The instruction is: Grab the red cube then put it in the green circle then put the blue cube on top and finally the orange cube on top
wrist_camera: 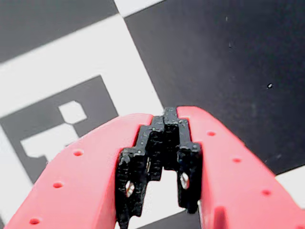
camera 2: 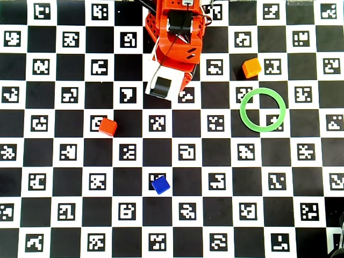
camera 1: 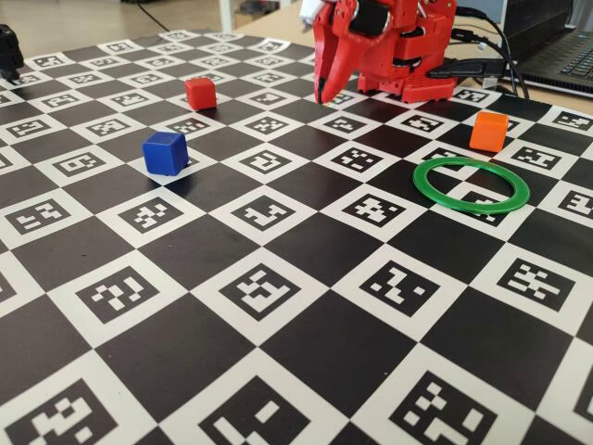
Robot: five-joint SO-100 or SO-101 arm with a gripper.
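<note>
Nothing stacked yet. Red cube (camera 2: 108, 127) sitting alone on the checkered mat (camera 2: 177, 236), well to the left in the overhead view; blue cube (camera 2: 160, 184) nearer the middle, lower down; orange cube (camera 2: 251, 68) just beside the green circle (camera 2: 247, 118), outside it. Circle empty. Gripper (wrist_camera: 164, 117) folded back near the base, jaws pressed together on nothing. All three placements left, starting with the red cube.

Orange cube (camera 1: 487, 130) near green circle (camera 1: 471, 184), outside
</note>
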